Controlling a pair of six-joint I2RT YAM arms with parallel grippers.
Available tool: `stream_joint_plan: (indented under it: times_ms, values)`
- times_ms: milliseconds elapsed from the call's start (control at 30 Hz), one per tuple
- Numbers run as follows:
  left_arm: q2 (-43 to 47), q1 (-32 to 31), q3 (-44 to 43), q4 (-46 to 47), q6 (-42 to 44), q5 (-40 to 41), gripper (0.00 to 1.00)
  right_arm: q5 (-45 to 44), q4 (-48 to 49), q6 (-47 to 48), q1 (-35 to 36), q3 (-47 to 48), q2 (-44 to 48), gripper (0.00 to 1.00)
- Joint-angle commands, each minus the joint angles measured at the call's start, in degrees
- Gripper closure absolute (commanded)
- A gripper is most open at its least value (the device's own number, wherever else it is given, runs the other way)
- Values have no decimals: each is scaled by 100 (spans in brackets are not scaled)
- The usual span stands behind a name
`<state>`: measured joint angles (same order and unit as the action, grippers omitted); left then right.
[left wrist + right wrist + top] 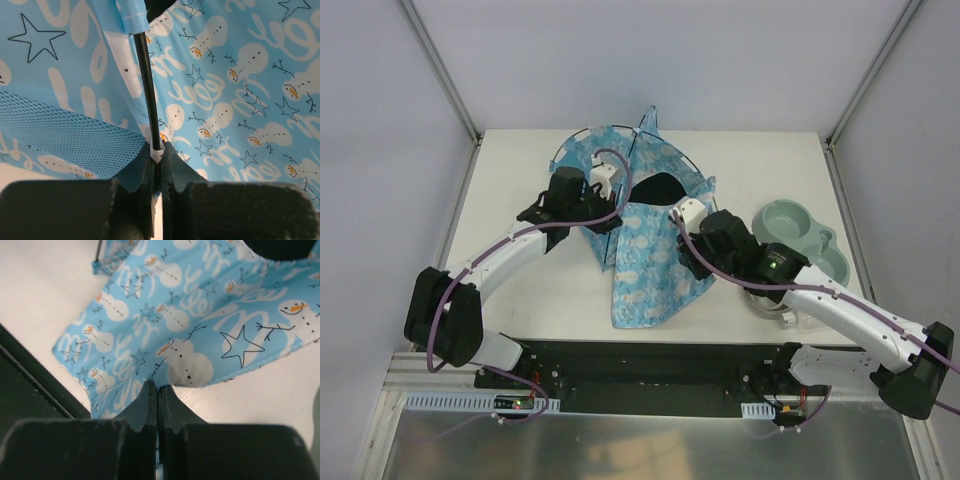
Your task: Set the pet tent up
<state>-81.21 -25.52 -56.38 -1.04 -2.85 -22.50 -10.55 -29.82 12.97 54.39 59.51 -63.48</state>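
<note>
The pet tent, blue snowman-print cloth with a dark doorway, lies half-raised at the table's middle back. My left gripper is shut on the white-tipped end of a thin black pole, pressed close against the cloth and blue mesh. My right gripper is shut on the hemmed edge of a flat blue printed panel that spreads toward the near edge. Whether that panel is part of the tent I cannot tell. The jaws pinch the cloth well above the tabletop.
A grey-green double pet bowl stands right of the tent, partly under my right arm. A black strip runs along the near table edge. Metal frame posts rise at the back corners.
</note>
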Motion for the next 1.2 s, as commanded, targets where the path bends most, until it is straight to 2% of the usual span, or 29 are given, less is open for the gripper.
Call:
stream_joint_plan:
  times_ms: [0, 267, 433, 667, 900, 1100, 1167]
  values:
    - [79, -59, -75, -28, 162, -685, 100, 1782, 1057, 48, -358, 87, 187, 100]
    - [-18, -50, -294, -72, 232, -729, 100, 3198, 768, -76, -526, 254, 187, 100]
    - [-141, -50, -479, -195, 232, -843, 100, 3497, 452, 118, -605, 412, -155, 100]
    - [-360, -50, -629, -327, 215, -914, 100, 3937, 794, 38, -614, 1132, -577, 100]
    - [-326, -32, -708, -459, 452, -1256, 100, 4341, 566, 188, -657, 1687, -1113, 100]
    - [-237, 82, -760, -459, 531, -2064, 100, 5184, 170, 206, -1184, 1135, -1473, 100]
    - [-290, 100, -725, -467, 496, -2293, 100, 4994, 170, 337, -1395, 932, -1666, 100]
